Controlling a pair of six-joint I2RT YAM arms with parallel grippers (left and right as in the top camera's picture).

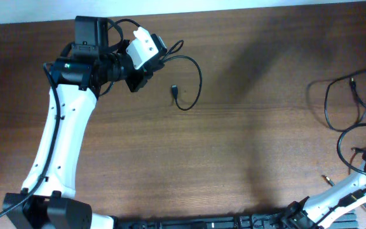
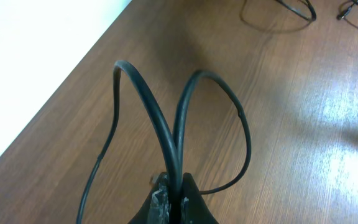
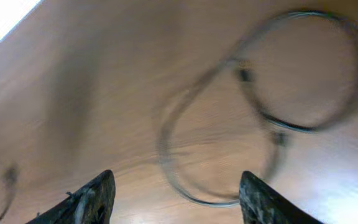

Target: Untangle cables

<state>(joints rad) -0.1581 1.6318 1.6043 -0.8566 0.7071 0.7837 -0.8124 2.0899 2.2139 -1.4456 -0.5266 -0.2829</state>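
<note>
Up at eleven o'clock on the wooden table (image 1: 234, 146), grips a doubled bend of one black cable (image 2: 174, 155) tight in the left gripper (image 2: 171, 194), jaws closed on it; trails its loose end to a small plug (image 1: 175, 91) near twelve o'clock. Over at three to four o'clock, spreads the right gripper (image 3: 176, 202) wide, holding nothing, above the other cables (image 1: 345, 105), lying in loose overlapping loops, blurred in the wrist view.
</note>
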